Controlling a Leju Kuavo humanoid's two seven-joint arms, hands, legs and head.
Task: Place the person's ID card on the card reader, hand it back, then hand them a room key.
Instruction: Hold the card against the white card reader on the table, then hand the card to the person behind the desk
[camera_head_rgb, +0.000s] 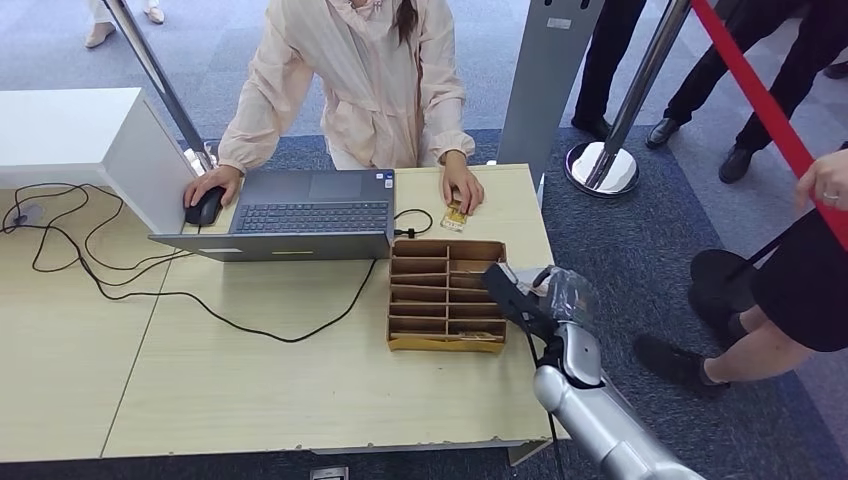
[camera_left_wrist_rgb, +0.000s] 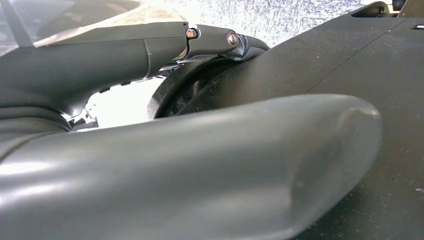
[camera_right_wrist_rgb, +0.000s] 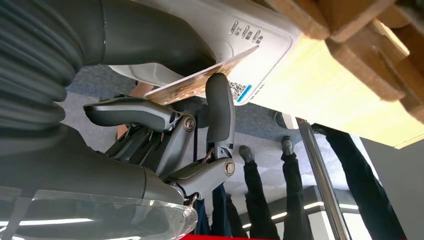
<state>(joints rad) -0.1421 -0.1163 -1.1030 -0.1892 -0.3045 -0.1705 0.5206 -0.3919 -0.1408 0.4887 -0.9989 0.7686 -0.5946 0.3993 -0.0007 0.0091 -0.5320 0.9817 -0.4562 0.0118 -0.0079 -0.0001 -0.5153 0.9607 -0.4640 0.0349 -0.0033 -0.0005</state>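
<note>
Beside the cardboard tray (camera_head_rgb: 447, 296) at the bench (camera_head_rgb: 250, 390) edge, right robot hand (camera_right_wrist_rgb: 165, 130) pinching the ID card (camera_right_wrist_rgb: 200, 82) at an angle over the white card reader (camera_right_wrist_rgb: 240, 35). Left robot hand (camera_left_wrist_rgb: 190, 165) up close, grasp impossible to tell. Beyond, person (camera_head_rgb: 350, 80) at laptop (camera_head_rgb: 300, 215).
</note>
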